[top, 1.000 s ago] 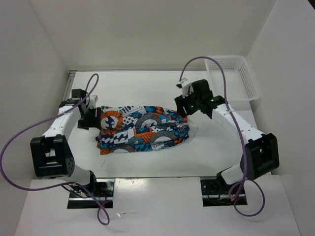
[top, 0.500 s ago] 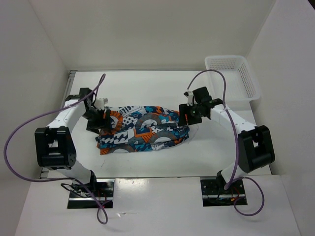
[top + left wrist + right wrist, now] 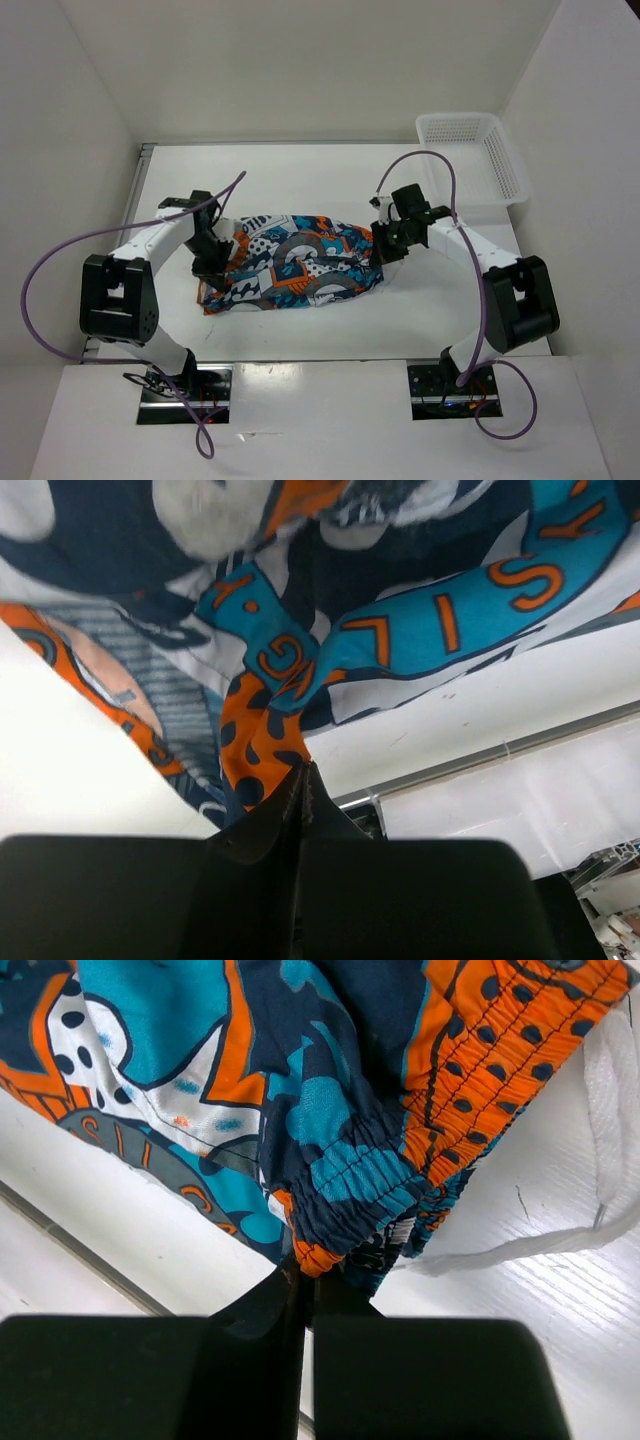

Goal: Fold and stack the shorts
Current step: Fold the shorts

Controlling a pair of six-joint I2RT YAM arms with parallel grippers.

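1. The shorts (image 3: 290,262) lie bunched in the middle of the table (image 3: 300,180).
2. The left gripper (image 3: 212,266) is pinched tight on their left edge.
3. The right gripper (image 3: 384,244) is pinched tight on their stretchy right edge.

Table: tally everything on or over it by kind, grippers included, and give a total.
shorts, one printed bundle: 1
white mesh basket: 1
grippers, left gripper and right gripper, each pinching an edge of the shorts: 2
Total: 4
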